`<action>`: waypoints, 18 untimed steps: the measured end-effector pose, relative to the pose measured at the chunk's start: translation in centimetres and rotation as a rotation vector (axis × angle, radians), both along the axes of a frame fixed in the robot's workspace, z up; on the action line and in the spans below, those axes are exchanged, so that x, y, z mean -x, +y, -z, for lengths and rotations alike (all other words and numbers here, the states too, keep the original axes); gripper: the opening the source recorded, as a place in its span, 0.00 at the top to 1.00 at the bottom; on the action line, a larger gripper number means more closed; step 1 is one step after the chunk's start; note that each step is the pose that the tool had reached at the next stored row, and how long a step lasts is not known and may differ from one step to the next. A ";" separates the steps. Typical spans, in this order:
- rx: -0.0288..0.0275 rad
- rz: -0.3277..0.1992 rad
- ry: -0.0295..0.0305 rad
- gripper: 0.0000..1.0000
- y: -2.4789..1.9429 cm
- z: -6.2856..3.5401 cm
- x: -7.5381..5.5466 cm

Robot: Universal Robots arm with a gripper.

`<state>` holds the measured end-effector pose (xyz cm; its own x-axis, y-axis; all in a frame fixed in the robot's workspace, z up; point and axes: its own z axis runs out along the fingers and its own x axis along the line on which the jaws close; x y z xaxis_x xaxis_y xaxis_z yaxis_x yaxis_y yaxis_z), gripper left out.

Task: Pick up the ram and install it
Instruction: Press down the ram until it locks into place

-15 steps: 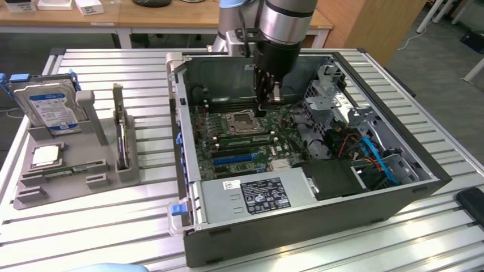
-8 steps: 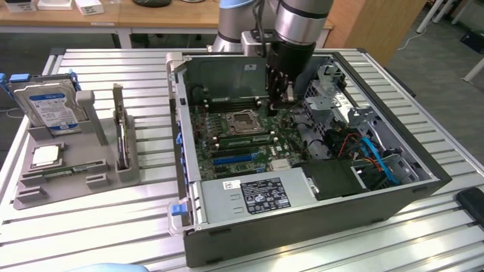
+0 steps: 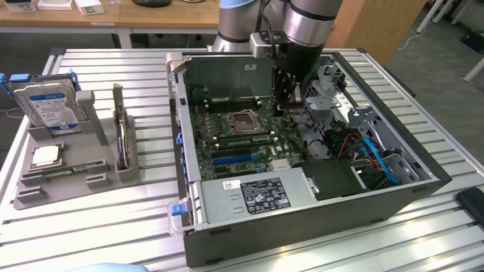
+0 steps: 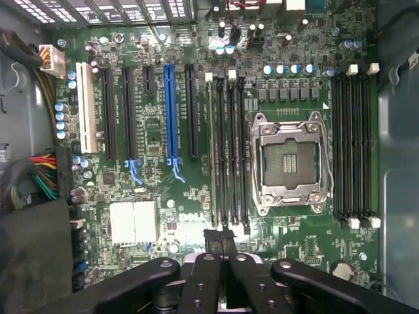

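The gripper (image 4: 219, 237) hung inside the open computer case (image 3: 302, 229), fingertips together and empty, poised close over the memory slots (image 4: 227, 150) beside the CPU socket (image 4: 288, 160). The green ram (image 3: 76, 169) stood on edge in the grey fixture (image 3: 30, 195) on the surface (image 3: 113, 232), well apart from the gripper, seemingly parked there for an easy grasp.

You've got a pale slatted metal table (image 3: 113, 238) as the work surface, its ribs running across the exterior view. On the far side, at the exterior view's left, there's a wooden desk (image 3: 162, 17) with white boxes (image 3: 89, 7) on top and dark space under it. Far off toward the exterior view's right stands a tall wooden panel (image 3: 370, 25). Beyond that you see dark grey floor (image 3: 442, 62), a white cable (image 3: 414, 39) and white furniture legs (image 3: 442, 8). The light is even and indoor, and the shadows are soft.
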<state>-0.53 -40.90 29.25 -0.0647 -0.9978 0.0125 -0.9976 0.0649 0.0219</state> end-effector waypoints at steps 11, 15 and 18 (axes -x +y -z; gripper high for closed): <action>0.0000 0.000 -0.0013 0.90 0.00 1.15 -0.1; 0.0000 0.000 -0.0022 0.90 0.00 1.75 -0.2; 0.0000 0.000 -0.0036 0.90 0.00 2.18 -0.2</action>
